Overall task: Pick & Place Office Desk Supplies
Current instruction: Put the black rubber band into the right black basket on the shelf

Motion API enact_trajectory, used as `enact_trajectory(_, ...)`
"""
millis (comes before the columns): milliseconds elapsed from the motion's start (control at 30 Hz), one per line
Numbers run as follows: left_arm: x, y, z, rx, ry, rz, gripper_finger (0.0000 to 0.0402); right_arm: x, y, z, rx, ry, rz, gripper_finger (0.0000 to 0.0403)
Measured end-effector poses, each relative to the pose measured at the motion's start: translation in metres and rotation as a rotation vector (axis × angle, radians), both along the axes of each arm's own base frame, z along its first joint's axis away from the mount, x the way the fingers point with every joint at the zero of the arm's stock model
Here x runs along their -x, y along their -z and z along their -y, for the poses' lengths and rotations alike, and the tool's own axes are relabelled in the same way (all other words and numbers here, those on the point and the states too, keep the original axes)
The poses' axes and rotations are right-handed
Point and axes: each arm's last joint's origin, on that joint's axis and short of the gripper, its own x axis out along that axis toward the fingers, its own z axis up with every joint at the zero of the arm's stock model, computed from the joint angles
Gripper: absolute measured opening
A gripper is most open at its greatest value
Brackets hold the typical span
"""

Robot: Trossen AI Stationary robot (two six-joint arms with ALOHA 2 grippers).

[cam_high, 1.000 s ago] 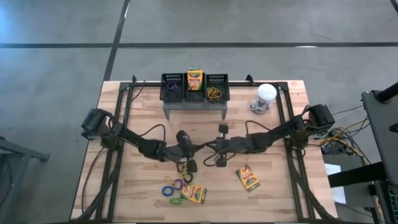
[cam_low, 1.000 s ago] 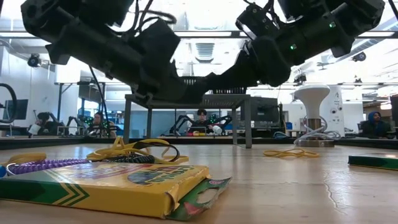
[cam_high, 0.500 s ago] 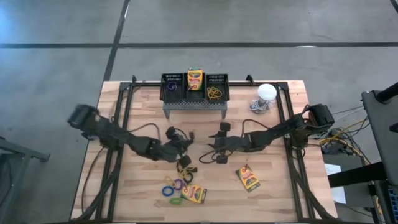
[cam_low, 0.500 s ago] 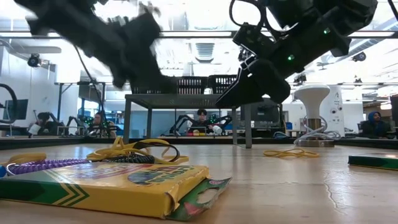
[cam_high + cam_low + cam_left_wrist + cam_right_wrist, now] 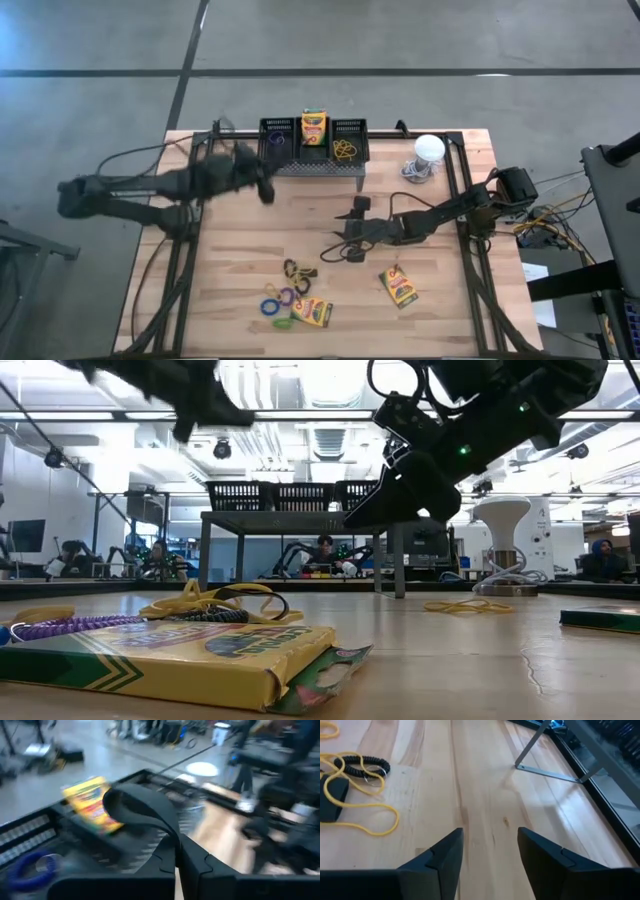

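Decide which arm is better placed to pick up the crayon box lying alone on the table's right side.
Right. Its open claw hangs above the table near that crayon box, while the left claw is off by the mesh bins, shut on a black loop.

— What do we see of the arms?
— Two dark, jointed arms with black cables looped along their links. The right arm (image 5: 480, 420) carries small green lights on its housing.
— And the fingers?
— We see the right gripper (image 5: 487, 857) has matte black, angular, wedge-shaped fingers (image 5: 440, 860).
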Motion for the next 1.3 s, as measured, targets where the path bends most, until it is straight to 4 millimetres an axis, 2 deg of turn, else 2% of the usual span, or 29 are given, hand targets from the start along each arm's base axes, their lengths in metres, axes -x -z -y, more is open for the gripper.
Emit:
enact_trajectory(100, 0.007, 0.007, -0.040, 0.081, -0.052, -0.013, 0.0009, 0.000, -0.001, 0.000, -0.002, 0.000, 0.008, 0.0181)
enact_trajectory(200, 0.015, 0.017, -0.069, 0.145, -0.106, -0.044, 0.0017, 0.000, -0.001, 0.000, -0.002, 0.000, 0.008, 0.0178)
enact_trajectory(300, 0.018, 0.024, -0.083, 0.171, -0.155, -0.074, 0.0018, 0.000, -0.001, 0.000, -0.002, 0.000, 0.008, 0.0175)
enact_trajectory(400, 0.016, 0.025, -0.081, 0.155, -0.130, -0.093, 0.0013, 0.000, -0.001, 0.000, 0.002, -0.002, 0.005, 0.0176)
enact_trajectory(567, 0.001, 0.023, -0.052, 0.064, 0.044, -0.135, 0.0004, 0.005, -0.009, 0.001, 0.076, 0.072, 0.012, 0.0178)
enact_trajectory(767, -0.022, 0.027, 0.009, -0.178, 0.239, -0.245, 0.0006, 0.030, -0.035, 0.000, 0.089, 0.073, 0.083, 0.0178)
enact_trajectory(833, -0.028, 0.030, 0.030, -0.270, 0.288, -0.285, 0.0006, 0.036, -0.042, 0.001, 0.032, 0.018, 0.174, 0.0178)
enact_trajectory(1000, -0.049, 0.044, 0.076, -0.447, 0.419, -0.294, 0.0007, 0.050, -0.046, -0.001, -0.149, -0.219, 0.484, 0.0178)
enact_trajectory(1067, -0.057, 0.053, 0.090, -0.500, 0.455, -0.296, 0.0007, 0.052, -0.049, 0.000, -0.201, -0.271, 0.593, 0.0178)
enact_trajectory(1133, -0.066, 0.060, 0.101, -0.538, 0.472, -0.276, 0.0007, 0.051, -0.047, 0.000, -0.211, -0.299, 0.619, 0.0179)
enact_trajectory(1300, -0.082, 0.079, 0.112, -0.572, 0.475, -0.263, 0.0008, 0.030, -0.049, -0.006, -0.234, -0.316, 0.611, 0.0199)
